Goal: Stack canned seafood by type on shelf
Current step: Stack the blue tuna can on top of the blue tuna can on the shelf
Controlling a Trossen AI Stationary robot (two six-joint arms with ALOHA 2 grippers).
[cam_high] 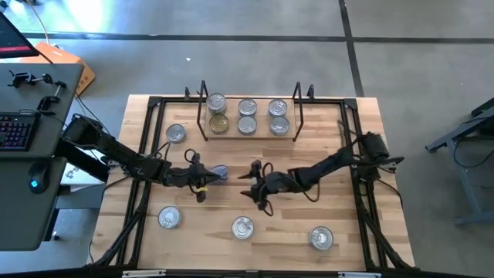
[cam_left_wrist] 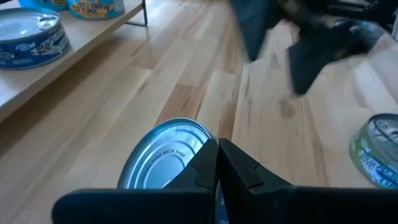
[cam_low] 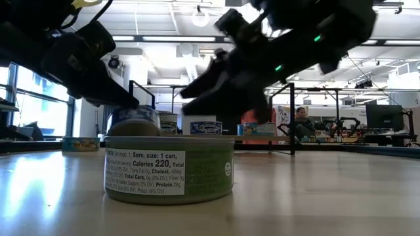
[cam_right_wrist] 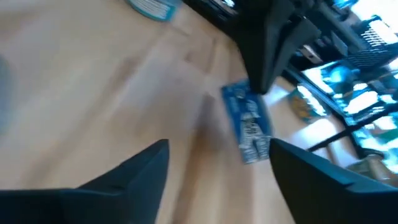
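- The left claw [cam_high: 210,177] is in the middle of the counter [cam_high: 332,208], with its fingers [cam_left_wrist: 205,168] pressed together. They pinch the rim of a blue-labelled tin [cam_high: 219,173], whose silver lid shows just behind them in the left wrist view.
- The right claw [cam_high: 251,176] stands just beside it with its fingers [cam_right_wrist: 134,168] spread wide, and it holds nothing. In the right wrist view the blue-labelled tin hangs on its side between these fingers and the left claw.
- The shelf [cam_high: 248,136] is at the far side of the counter. It already carries six tins in three short columns; the left column has a gold tin [cam_high: 219,123] in it.
- Four more tins lie loose on the counter: one [cam_high: 176,133] left of the shelf, and three along the near side [cam_high: 169,218], [cam_high: 242,227], [cam_high: 320,238].
- Risk, as I judge it: the hold is only on the thin edge (not around the body), so the blue-labelled tin can swing or slip out during the carry and roll away.
- Second risk: the two claws are very near, so a quick move of one arm can knock the other or the blue-labelled tin.
- Third risk: the shelf's black end rods [cam_high: 204,108] are narrow, and a tilted tin can catch them or land on the wrong type.
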